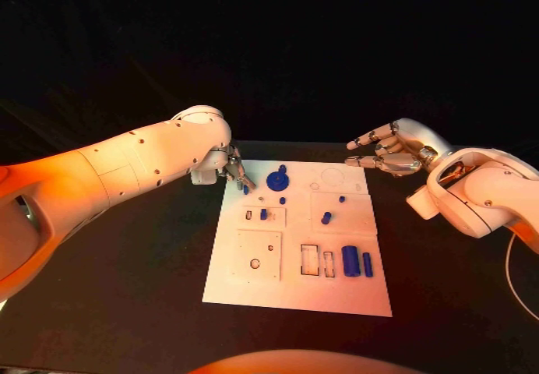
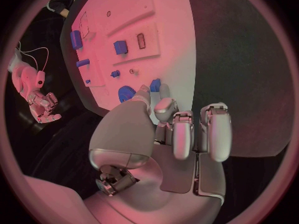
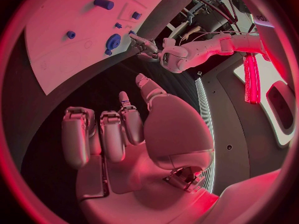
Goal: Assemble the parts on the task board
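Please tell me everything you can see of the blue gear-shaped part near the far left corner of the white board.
The blue gear is a small toothed disc with a short stub at its far side, plastic by its look. It sits on the task board near the far left corner. The left hand is close beside it, pinching a smaller blue piece; contact with the gear cannot be told.

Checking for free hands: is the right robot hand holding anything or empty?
Empty. The right robot hand hovers off the board's far corner, fingers apart, nothing between them; its wrist view shows a bare palm.
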You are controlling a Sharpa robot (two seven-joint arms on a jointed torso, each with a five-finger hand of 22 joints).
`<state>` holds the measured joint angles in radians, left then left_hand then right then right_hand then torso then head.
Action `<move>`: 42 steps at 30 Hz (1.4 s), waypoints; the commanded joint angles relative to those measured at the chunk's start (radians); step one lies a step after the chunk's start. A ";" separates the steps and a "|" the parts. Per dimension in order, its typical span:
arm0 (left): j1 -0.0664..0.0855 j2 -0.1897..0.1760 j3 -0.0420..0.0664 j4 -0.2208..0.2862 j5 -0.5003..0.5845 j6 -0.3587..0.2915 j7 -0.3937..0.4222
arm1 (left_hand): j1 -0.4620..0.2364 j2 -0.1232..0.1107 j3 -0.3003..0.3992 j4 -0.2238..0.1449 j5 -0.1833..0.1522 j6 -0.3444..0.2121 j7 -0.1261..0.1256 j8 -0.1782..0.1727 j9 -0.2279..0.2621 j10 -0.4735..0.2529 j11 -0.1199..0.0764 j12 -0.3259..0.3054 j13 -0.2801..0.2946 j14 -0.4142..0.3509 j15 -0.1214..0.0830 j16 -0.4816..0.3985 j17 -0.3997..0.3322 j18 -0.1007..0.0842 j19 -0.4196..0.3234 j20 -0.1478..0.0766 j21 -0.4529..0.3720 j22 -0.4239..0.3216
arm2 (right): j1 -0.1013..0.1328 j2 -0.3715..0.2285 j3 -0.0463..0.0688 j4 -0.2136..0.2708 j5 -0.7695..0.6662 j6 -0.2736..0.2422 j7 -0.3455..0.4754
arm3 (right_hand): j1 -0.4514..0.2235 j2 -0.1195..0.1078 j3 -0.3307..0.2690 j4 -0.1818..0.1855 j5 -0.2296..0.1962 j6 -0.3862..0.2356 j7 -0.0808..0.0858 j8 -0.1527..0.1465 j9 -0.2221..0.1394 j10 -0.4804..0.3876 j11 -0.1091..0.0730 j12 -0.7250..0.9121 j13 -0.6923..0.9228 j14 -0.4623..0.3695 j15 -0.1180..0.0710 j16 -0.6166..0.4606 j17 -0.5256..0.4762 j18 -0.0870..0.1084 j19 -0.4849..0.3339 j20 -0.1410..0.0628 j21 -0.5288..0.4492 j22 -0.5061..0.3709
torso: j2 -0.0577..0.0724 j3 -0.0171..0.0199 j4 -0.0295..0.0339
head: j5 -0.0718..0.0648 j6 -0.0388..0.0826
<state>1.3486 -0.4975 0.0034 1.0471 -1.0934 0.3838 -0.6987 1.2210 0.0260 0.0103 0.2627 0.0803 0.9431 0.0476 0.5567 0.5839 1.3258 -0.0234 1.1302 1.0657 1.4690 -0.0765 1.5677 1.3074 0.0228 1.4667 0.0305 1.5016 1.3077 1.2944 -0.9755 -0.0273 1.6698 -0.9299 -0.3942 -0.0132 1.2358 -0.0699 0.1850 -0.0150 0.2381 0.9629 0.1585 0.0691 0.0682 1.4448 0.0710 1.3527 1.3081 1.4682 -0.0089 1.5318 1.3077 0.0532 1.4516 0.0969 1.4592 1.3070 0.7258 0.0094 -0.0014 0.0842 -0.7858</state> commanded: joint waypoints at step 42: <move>-0.046 -0.255 -0.006 0.395 0.031 -0.289 0.148 | 0.053 -0.121 0.600 -0.223 0.007 -0.021 -0.002 0.029 0.019 0.019 -0.005 -0.023 -0.035 0.102 -0.008 0.003 0.263 0.002 0.063 -0.008 -0.013 0.172 | -0.002 -0.005 -0.001 0.001 0.002 0.019 0.003 | -0.004 0.006 -0.006 0.000 0.004 0.005 -0.004 -0.001 0.001 -0.002 -0.004 -0.003 0.106 0.083 0.000 -0.006 0.178 0.001 -0.007 -0.001 -0.004 0.002 | 0.000 -0.0009 0.0021 | 0.007 -0.004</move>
<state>1.3043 -0.7502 -0.0024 1.4313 -1.0188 0.1552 -0.6224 1.2768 -0.0940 0.4780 0.1681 0.0917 0.9181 0.0517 0.5817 0.6014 1.3384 -0.0250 1.1029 1.0295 1.4658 -0.0876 1.5677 1.3079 0.0230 1.4667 0.0232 1.4832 1.3075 1.2937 -0.9807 -0.0283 1.6706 -0.9279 -0.3887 -0.0136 1.2358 -0.0699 0.1851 -0.0151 0.2381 0.9629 0.1585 0.0691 0.0682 1.4448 0.0710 1.3527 1.3076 1.4682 -0.0089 1.5319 1.3073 0.0532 1.4516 0.0969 1.4593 1.3076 0.7253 0.0089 0.0004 0.0904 -0.7874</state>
